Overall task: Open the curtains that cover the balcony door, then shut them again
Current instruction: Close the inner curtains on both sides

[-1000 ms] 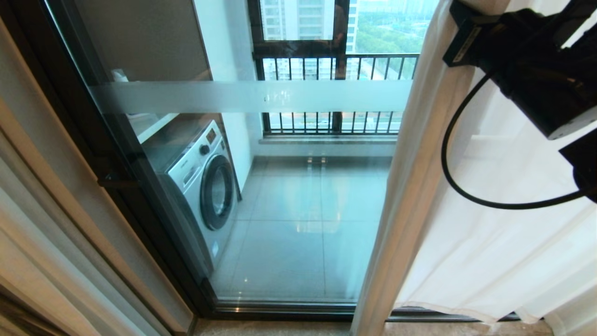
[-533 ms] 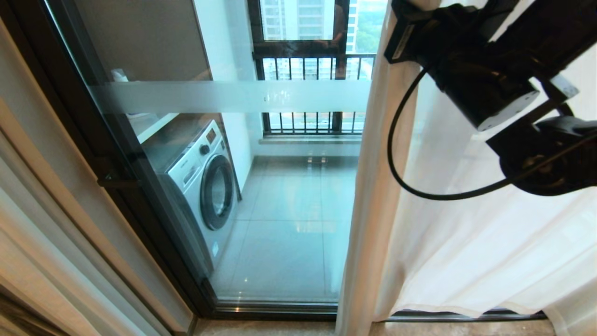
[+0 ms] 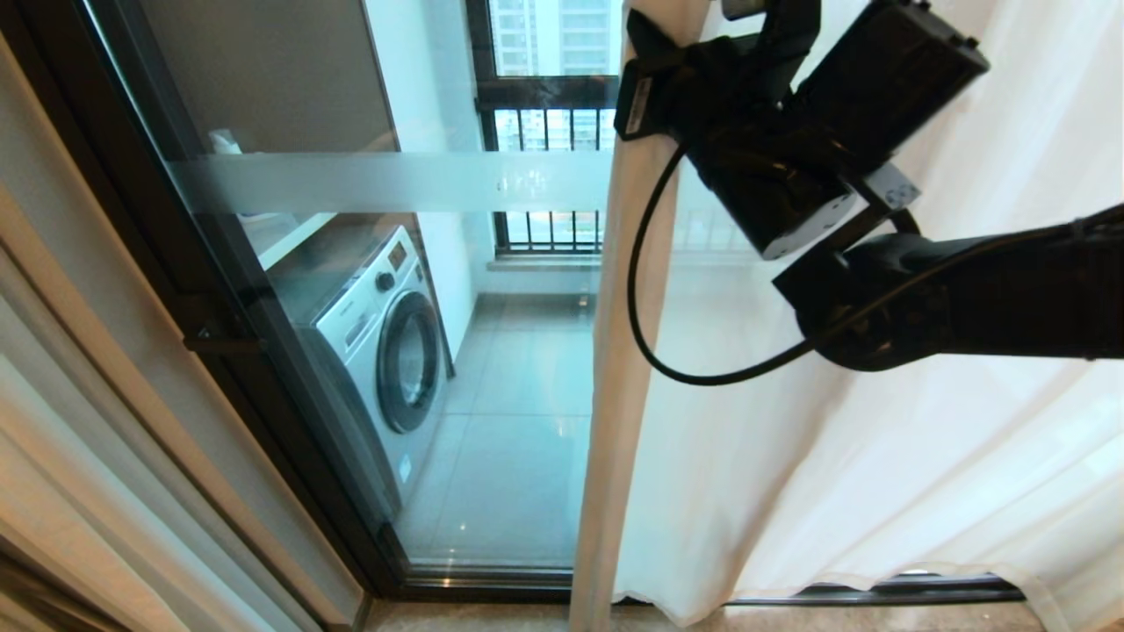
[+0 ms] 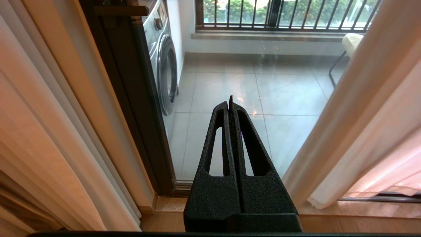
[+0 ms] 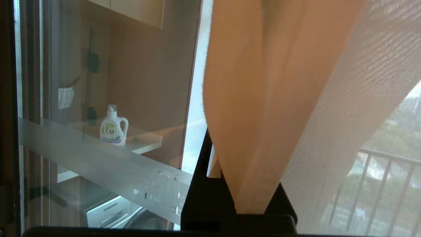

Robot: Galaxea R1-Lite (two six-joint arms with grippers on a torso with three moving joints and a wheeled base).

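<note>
The sheer white curtains [image 3: 834,456] hang over the right part of the balcony door [image 3: 492,184], a glass panel with a frosted stripe. Their hemmed edge [image 3: 619,351] stands near the middle of the glass. My right gripper [image 3: 654,79] is high up at that edge, shut on a fold of the curtains [image 5: 260,125]; in the right wrist view the fabric runs out from between the black fingers [image 5: 200,184]. My left gripper [image 4: 230,102] is parked low before the glass, shut and holding nothing.
A washing machine [image 3: 386,342] stands behind the glass on the left, with a detergent bottle [image 5: 113,126] on a shelf above it. Thick beige drapes [image 3: 53,421] hang at the far left beside the black door frame [image 3: 219,290]. A barred railing window [image 3: 544,114] closes the balcony.
My right arm has swung left with the curtain edge in its grip. The hem has slid left across the glass, so the fabric covers more of the door. The left arm is still.
</note>
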